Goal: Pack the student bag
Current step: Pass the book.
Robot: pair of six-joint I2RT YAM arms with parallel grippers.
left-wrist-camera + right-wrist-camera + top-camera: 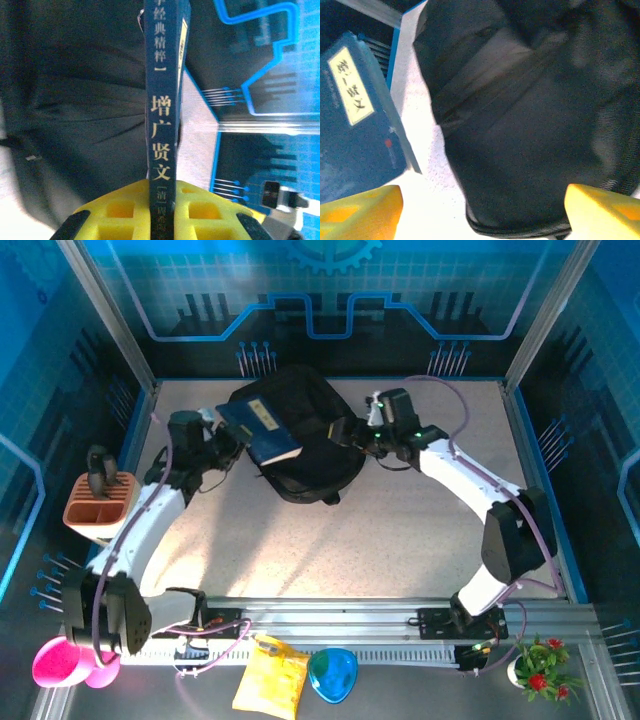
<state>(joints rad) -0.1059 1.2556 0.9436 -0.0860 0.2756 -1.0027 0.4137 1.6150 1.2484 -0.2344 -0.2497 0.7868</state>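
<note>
Student bag [305, 395] sits mid-bench toward the far edge, blue book [262, 430] held over its left part.
Left claw [161, 200] clamped tight on the book's spine edge; right claw [481, 212] spread wide above the bag fabric, gripping nothing. Risk: no claw grips the bag, so the fabric can sag and the book lands on top or slides onto the bench [400, 540]. Edge-only grip may let it pivot too. Left arm reaches diagonally from the near-left corner; right arm arcs in from near-right, elbow out.

Blue book [161, 75] spine lettered 经典精粹 and 增广贤文, cover label [351, 85] ending 贤文
</note>
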